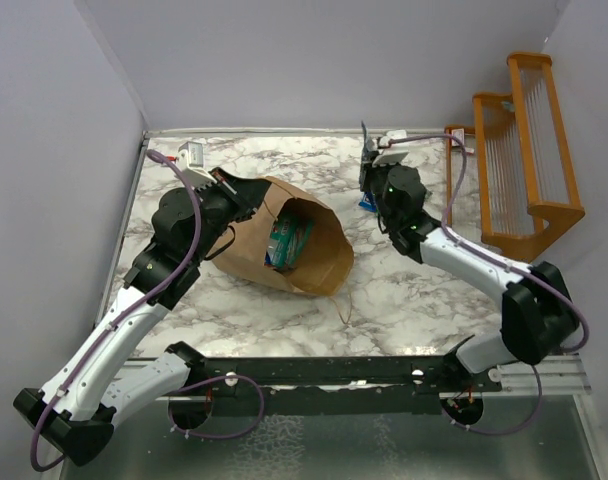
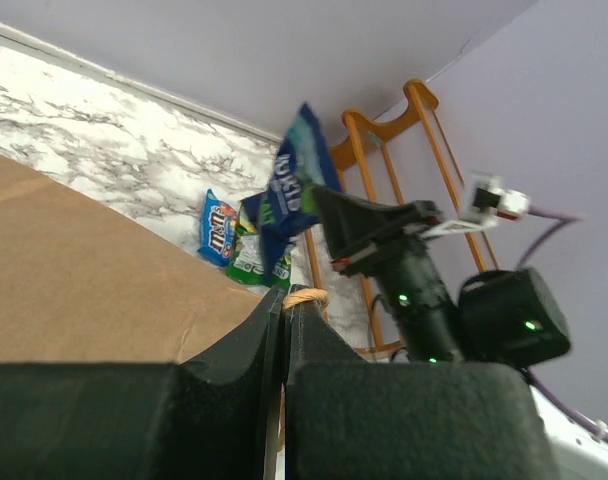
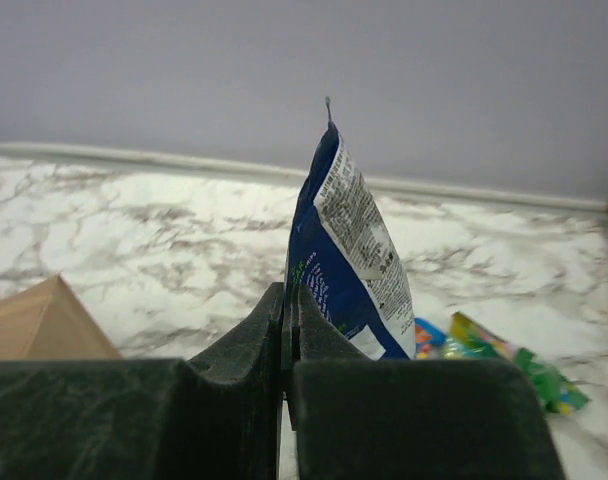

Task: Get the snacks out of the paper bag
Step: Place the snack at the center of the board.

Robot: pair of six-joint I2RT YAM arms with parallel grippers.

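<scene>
The brown paper bag lies on its side on the marble table, its mouth open toward the near right. Teal and green foil packets show inside it. My left gripper is shut on the bag's twisted paper handle at the rim. My right gripper is shut on a dark blue packet and holds it upright above the table, right of the bag. Under it lie a blue packet and a green one. The right wrist view shows these as a blue packet and a yellow-green one.
An orange wooden rack stands at the back right, close behind the right arm. White walls close the table at the back and left. The bag's corner shows at the lower left of the right wrist view.
</scene>
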